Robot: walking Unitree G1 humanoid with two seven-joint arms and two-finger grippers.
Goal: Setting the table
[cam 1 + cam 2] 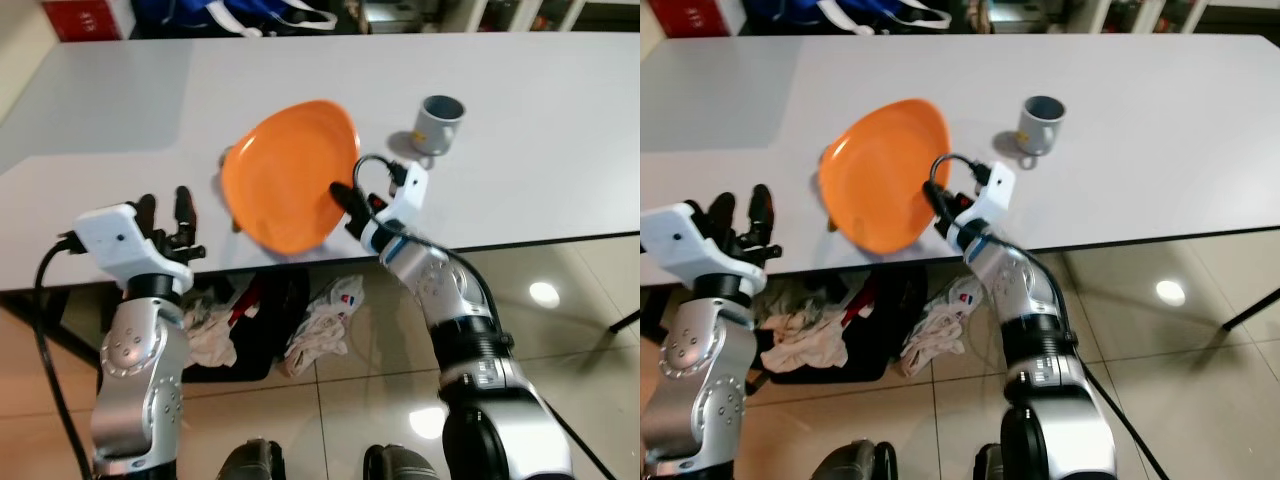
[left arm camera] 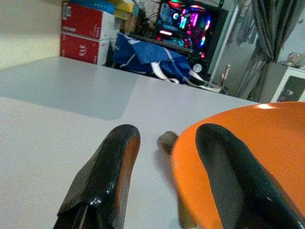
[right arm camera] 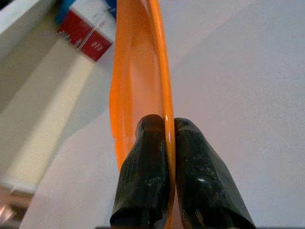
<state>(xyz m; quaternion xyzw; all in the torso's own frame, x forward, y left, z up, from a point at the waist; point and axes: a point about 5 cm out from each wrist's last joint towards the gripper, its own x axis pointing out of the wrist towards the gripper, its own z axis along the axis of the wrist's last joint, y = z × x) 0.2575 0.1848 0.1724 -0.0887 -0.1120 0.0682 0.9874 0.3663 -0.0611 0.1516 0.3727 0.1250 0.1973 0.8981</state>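
Right gripper (image 1: pixel 345 200), arm bent and reaching forward, pinches the rim of an orange plate (image 1: pixel 290 175) between closed fingers. Left gripper (image 1: pixel 168 215) (fingers parted, pointing forward) is raised on a bent arm nearby.

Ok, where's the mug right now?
The mug stands upright on the white table, on the robot's right, just beyond and apart from the orange plate held by the right gripper.
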